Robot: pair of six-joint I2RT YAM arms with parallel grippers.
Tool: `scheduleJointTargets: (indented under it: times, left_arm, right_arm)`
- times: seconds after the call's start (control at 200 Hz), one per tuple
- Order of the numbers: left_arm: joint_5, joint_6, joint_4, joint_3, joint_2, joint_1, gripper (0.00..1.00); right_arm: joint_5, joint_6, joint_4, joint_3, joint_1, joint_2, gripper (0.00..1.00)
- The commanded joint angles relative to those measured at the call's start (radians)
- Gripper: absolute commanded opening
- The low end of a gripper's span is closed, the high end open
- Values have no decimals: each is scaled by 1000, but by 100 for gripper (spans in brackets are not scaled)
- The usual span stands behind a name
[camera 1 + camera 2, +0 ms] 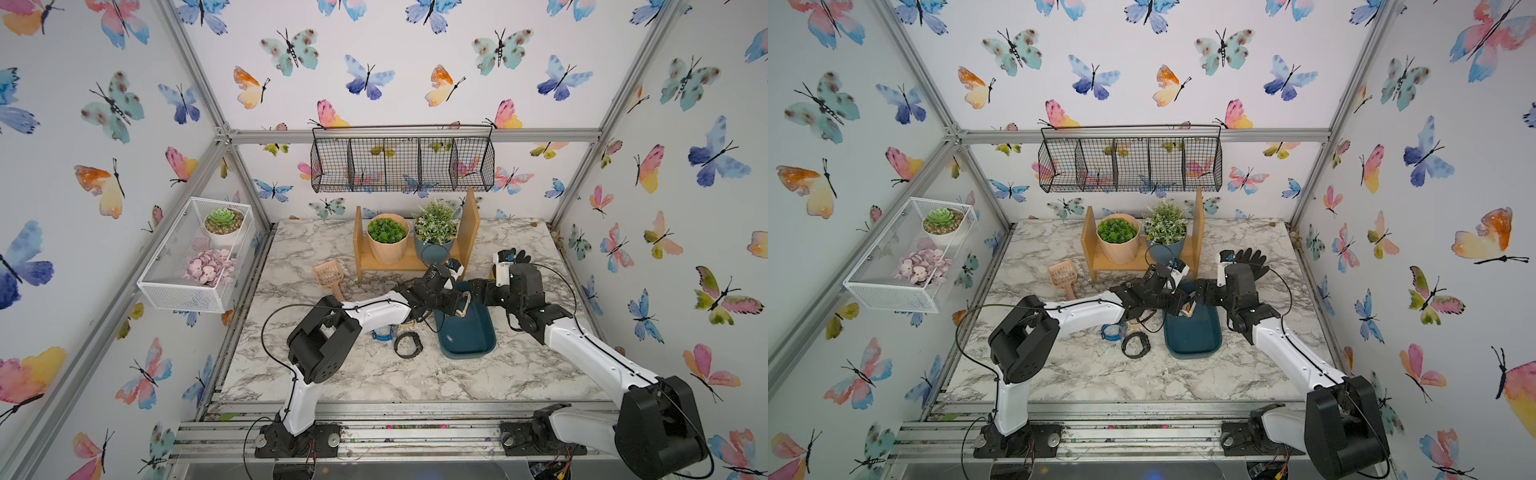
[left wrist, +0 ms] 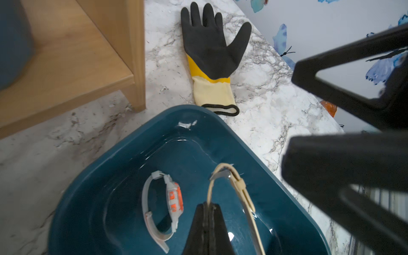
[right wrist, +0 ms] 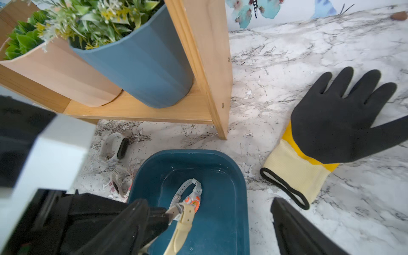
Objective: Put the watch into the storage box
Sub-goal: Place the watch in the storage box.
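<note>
Over the storage box (image 2: 114,176), my left gripper (image 2: 207,205) pinches tight the strap of the cream watch (image 2: 241,187), which hangs from its tips, while my right gripper (image 2: 291,119) gapes wide, empty, alongside.

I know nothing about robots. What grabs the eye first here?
The left arm's black fingers pinch a cream-strapped wristwatch over the shallow dark teal plastic tub at mid-table, where a grey-and-orange watch already lies. Beyond the tub, a black-and-yellow work glove lies flat on the marble-patterned tabletop.
</note>
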Motion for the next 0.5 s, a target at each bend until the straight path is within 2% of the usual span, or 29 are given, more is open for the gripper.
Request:
scheduleJointTargets:
  times: [0.0,0.395,0.496]
  left_arm:
    - [21,-35,21,42,60,-6,0]
    - [-11,-43,-13,142,163,-12,0]
    - [-14,-38,-15,152,170,-12,4]
  right_arm:
    - [49,11,19,-14,-2,-15,93]
    - [2,39,60,-47,-2,-3,93]
    - [5,36,67,-54,-2,-4,93]
